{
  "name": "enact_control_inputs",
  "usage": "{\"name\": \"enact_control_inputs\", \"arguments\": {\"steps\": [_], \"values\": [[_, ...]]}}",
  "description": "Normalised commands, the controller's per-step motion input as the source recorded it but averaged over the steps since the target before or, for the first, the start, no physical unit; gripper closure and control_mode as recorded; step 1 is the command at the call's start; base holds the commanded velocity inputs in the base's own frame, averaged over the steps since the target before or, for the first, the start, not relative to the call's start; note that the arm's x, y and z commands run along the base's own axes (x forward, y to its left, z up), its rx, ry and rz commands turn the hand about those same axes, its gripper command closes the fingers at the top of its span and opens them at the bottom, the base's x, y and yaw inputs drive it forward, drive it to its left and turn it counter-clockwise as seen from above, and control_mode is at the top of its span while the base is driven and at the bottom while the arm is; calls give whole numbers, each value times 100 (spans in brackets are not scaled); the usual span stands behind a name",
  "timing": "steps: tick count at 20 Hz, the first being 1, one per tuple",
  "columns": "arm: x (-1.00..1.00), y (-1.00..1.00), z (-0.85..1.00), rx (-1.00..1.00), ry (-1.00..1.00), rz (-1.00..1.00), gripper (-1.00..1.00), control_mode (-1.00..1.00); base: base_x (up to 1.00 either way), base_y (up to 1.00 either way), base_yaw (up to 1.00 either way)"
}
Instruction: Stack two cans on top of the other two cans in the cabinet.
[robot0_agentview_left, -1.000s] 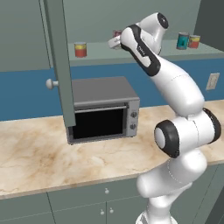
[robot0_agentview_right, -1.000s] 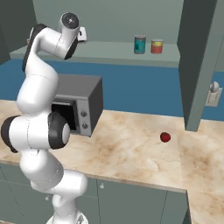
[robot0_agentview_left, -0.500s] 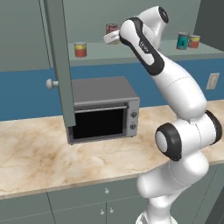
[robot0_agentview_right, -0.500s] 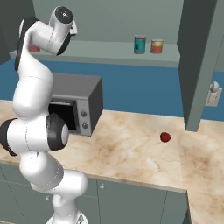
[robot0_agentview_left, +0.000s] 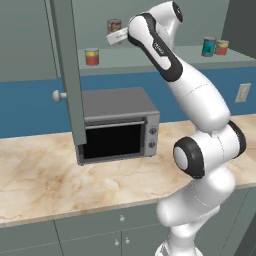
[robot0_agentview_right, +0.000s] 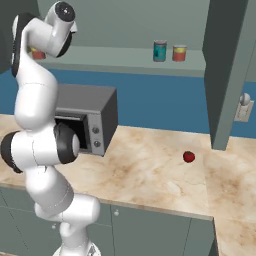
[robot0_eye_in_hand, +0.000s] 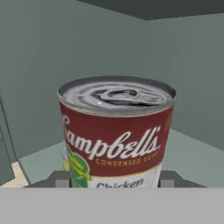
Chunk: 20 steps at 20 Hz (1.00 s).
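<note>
Arm raised to the cabinet shelf (robot0_agentview_left: 150, 61). Gripper (robot0_agentview_left: 111, 38) held above the shelf, a red-and-white can (robot0_agentview_left: 114, 26) at its tip; jaw state not discernible. Squat red-orange can (robot0_agentview_left: 91, 56) on the shelf, left of and below the gripper. Teal can (robot0_agentview_left: 208, 46) and another red-orange can (robot0_agentview_left: 221, 47) side by side, far right. Toaster oven (robot0_agentview_left: 117, 124) below the shelf.

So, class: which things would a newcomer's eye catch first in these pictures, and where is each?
The red-and-white soup can looms close before the hand camera, raised above the cabinet shelf. The white arm rears high over the toaster oven. A small red thing lies on the marble counter.
</note>
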Motion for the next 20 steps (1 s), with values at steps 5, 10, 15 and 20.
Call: {"name": "enact_control_inputs", "arguments": {"steps": [5,10,15,20], "values": [[14,45,0,0,0,12,100,-100,0,0,0],[11,35,4,0,3,16,100,-100,0,0,0],[0,27,-3,-3,1,16,100,-100,0,0,0],[16,12,-12,-2,0,8,100,-100,0,0,0]]}}
